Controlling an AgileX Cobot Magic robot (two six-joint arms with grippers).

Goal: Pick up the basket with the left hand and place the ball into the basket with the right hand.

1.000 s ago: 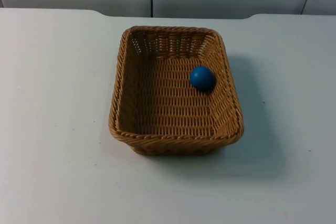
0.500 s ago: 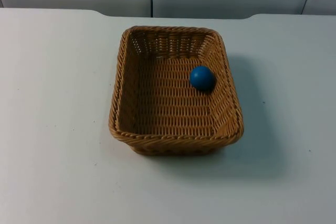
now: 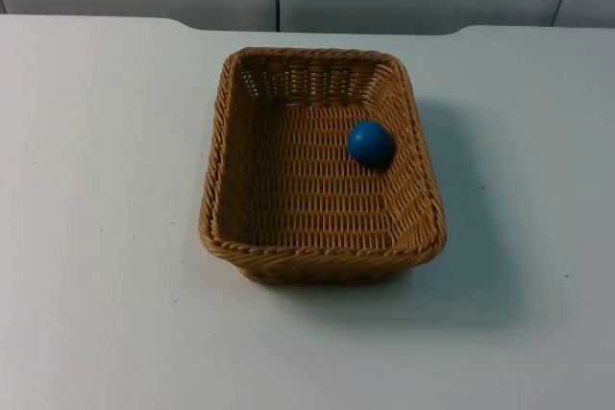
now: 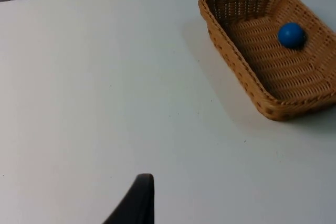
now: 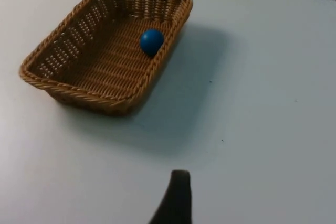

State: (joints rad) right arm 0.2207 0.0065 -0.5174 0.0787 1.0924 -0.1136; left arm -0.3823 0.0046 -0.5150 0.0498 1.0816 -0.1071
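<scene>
The brown wicker basket (image 3: 322, 165) sits on the white table (image 3: 96, 189), and the blue ball (image 3: 370, 143) lies inside it, tight against the right wall. The left gripper (image 4: 137, 203) waits well off to its left, the right gripper (image 5: 176, 199) to its right, both apart from it; whether either pincer is parted, I cannot tell.

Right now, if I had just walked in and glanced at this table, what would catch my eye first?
The blue ball stands out at once: it lies inside the woven brown basket, close against one long side wall. The basket rests flat near the middle of the white table, with its shadow falling beside it. A black fingertip of the left gripper and one of the right gripper sit well away from the basket.
</scene>
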